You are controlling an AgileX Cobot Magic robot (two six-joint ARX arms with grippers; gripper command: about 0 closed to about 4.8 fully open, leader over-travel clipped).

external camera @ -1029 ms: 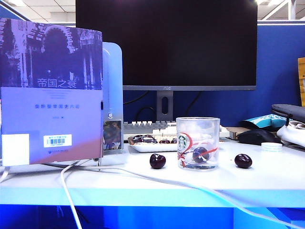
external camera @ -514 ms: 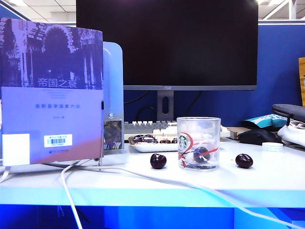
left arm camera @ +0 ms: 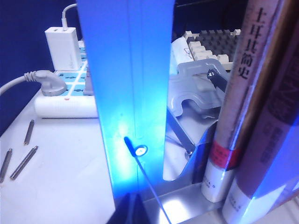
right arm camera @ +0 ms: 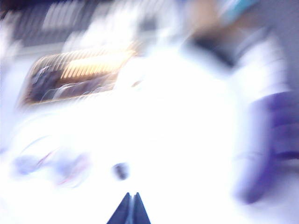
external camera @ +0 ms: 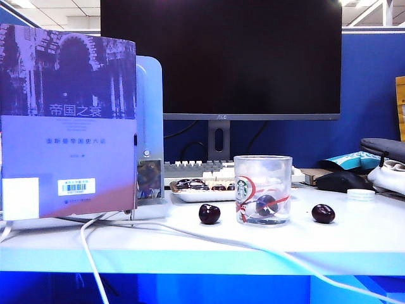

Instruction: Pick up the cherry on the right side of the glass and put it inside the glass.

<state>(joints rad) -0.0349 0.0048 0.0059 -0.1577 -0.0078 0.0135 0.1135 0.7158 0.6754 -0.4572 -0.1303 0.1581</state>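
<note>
Nothing on the table has shifted since a second ago: the cherry [external camera: 323,213] still lies right of the glass [external camera: 263,190], apart from it, a rounder cherry [external camera: 209,213] sits to its left and another inside. The right gripper [right arm camera: 130,205] shows pressed-together fingertips in a heavily blurred wrist view. The left gripper [left arm camera: 133,210] is barely visible beside a bookend [left arm camera: 126,79]; it is fully shut.

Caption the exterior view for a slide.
A cherry lies on the table right of the glass; another cherry lies left; no gripper in view.
</note>
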